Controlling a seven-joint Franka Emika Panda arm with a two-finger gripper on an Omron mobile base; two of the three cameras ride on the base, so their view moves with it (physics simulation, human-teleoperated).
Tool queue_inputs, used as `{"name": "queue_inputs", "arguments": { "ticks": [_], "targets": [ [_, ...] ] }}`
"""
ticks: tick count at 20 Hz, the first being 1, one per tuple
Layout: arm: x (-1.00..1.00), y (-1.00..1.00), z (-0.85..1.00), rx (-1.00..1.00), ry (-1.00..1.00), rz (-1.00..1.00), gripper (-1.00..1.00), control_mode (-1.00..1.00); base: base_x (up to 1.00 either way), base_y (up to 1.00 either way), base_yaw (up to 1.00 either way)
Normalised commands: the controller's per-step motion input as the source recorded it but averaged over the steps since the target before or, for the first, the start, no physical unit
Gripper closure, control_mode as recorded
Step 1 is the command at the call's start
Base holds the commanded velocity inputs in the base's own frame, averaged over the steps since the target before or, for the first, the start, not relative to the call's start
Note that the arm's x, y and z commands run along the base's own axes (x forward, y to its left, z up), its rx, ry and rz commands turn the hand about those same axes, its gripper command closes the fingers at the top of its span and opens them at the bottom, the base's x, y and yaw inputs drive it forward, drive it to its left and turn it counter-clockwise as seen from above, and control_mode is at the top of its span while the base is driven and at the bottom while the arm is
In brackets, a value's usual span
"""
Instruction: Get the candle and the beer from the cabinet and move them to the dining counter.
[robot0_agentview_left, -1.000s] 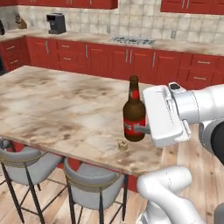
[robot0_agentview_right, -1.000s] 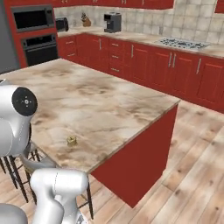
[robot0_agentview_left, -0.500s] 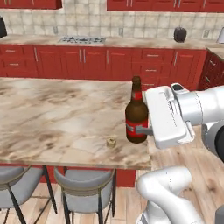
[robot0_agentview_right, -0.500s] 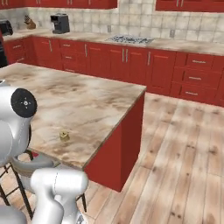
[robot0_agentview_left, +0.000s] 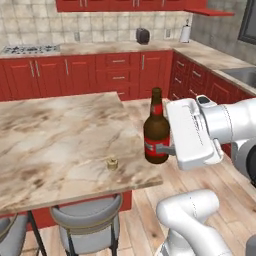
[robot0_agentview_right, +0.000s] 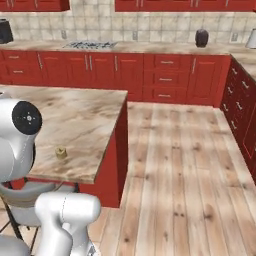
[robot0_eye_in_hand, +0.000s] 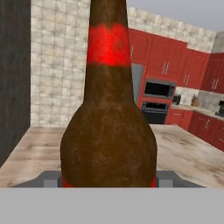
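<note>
My gripper (robot0_agentview_left: 164, 148) is shut on the beer (robot0_agentview_left: 156, 131), a dark brown bottle with a red label and a red neck band, held upright at the right end of the dining counter (robot0_agentview_left: 55, 131). The beer (robot0_eye_in_hand: 109, 131) looms close in the hand view, with the gripper (robot0_eye_in_hand: 109, 180) closed at its base. On the marbled top near its front edge sits the candle (robot0_agentview_left: 112, 163), small and yellowish-tan, left of the bottle and apart from it. From the other side I see the candle (robot0_agentview_right: 61, 152) on the dining counter (robot0_agentview_right: 85, 107). A thin red shelf board, the cabinet (robot0_agentview_left: 207, 11), hangs at the top right.
Grey stools (robot0_agentview_left: 86, 221) stand under the counter's front edge. Red base cabinets (robot0_agentview_right: 150, 75) with a cooktop (robot0_agentview_right: 90, 44) line the back wall, and more run along the right with a sink (robot0_agentview_left: 244, 75). A stretch of wooden floor (robot0_agentview_right: 185, 165) lies right of the island.
The whole picture has swung, so the base has moved; the island's right end and the right-hand cabinets have come into view. The beer stays in the gripper and the candle stays on the counter.
</note>
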Motion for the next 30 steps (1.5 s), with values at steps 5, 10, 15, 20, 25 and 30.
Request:
{"name": "queue_inputs", "arguments": {
  "ticks": [5,10,15,20,25,30],
  "targets": [
    [0.00,0.00,0.00,0.00,0.00,0.00,1.00,1.00,-0.20,0.27,-0.49],
    [0.00,0.00,0.00,0.00,0.00,0.00,1.00,1.00,-0.47,0.28,-0.25],
    [0.00,0.00,0.00,0.00,0.00,0.00,1.00,1.00,-0.38,0.59,-0.05],
    [0.00,0.00,0.00,0.00,0.00,0.00,1.00,1.00,0.00,1.00,0.00],
    [0.00,0.00,0.00,0.00,0.00,0.00,1.00,1.00,0.00,1.00,0.03],
    [0.00,0.00,0.00,0.00,0.00,0.00,1.00,1.00,0.13,0.90,0.15]
  ]
}}
